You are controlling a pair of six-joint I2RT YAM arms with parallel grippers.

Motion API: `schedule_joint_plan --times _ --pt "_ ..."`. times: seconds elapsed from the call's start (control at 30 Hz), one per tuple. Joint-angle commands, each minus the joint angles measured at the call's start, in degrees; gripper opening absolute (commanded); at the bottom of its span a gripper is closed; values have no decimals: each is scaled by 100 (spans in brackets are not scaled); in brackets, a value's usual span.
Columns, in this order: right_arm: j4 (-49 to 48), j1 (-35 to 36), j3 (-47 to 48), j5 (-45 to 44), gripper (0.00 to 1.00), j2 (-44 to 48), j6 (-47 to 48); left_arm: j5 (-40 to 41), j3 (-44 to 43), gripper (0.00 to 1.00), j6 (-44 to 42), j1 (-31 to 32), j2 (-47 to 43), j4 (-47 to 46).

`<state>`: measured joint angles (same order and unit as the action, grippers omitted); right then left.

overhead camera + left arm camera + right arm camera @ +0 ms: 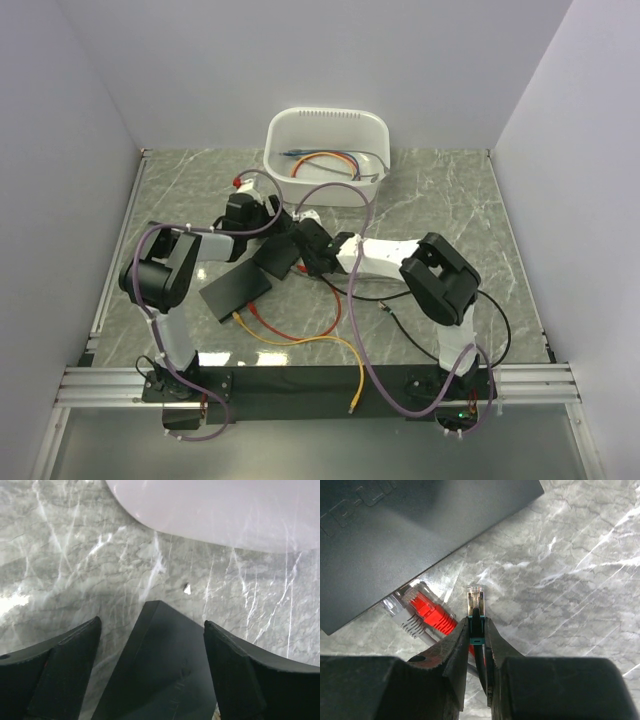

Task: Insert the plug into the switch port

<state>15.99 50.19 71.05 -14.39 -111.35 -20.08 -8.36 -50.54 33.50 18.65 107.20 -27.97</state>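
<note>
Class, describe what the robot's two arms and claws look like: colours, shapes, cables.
The left arm and right arm have white links and bulky black joints, with a mauve cable looped along each. The left claw and right claw are black and wedge-shaped.

Robotics lab test cell
Plain white walls (300, 60) box in a marble-patterned worktop (450, 200); the left arm (160, 275) and right arm (440, 280) are bolted to an aluminium rail (100, 385) at the worktop's near edge.
</note>
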Motion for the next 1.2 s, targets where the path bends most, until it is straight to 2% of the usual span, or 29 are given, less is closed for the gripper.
schedule_joint_plan --times 0.0,0.2,0.3,0.9,1.17 --pt "458 34 243 -134 0 -194 135 -104 211 84 -71 -11 -190 2" --pt "510 43 480 -134 0 -203 206 -148 458 65 -45 -11 -305 -156" --pt "537 43 620 -134 0 -220 232 -201 493 60 -62 -2 -305 -183" --pt "414 -1 1069 -11 0 -475 426 -395 502 57 -159 6 -234 -324" --pt "291 -133 990 68 0 -520 408 -412 484 54 -168 7 -190 -341"
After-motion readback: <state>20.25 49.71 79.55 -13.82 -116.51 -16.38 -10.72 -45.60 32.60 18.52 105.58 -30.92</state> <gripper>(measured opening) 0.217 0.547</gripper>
